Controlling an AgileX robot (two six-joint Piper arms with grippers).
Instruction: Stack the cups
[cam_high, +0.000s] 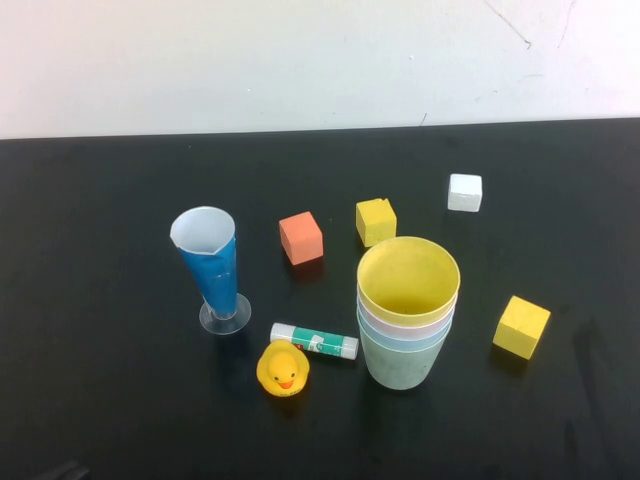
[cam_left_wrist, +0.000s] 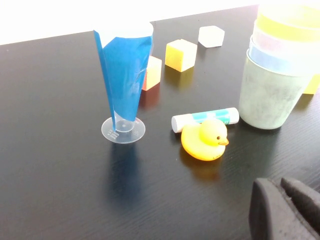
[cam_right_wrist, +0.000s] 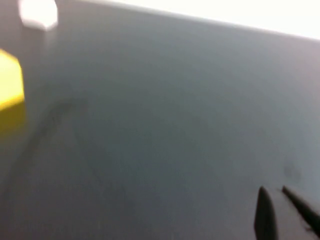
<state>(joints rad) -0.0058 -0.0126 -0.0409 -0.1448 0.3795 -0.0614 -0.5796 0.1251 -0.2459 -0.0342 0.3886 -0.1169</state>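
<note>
The four cups stand nested in one upright stack right of the table's middle. The green cup is the outermost at the bottom, then the light blue cup and the pink cup. The yellow cup is innermost on top. The stack also shows in the left wrist view. My left gripper is shut and empty, low over the table, nearer than the stack and apart from it. My right gripper is shut and empty over bare table, right of the stack.
A tall blue cone glass stands left of the stack. A rubber duck and a glue stick lie between them. An orange cube, a yellow cube and a white block lie behind. Another yellow cube lies right.
</note>
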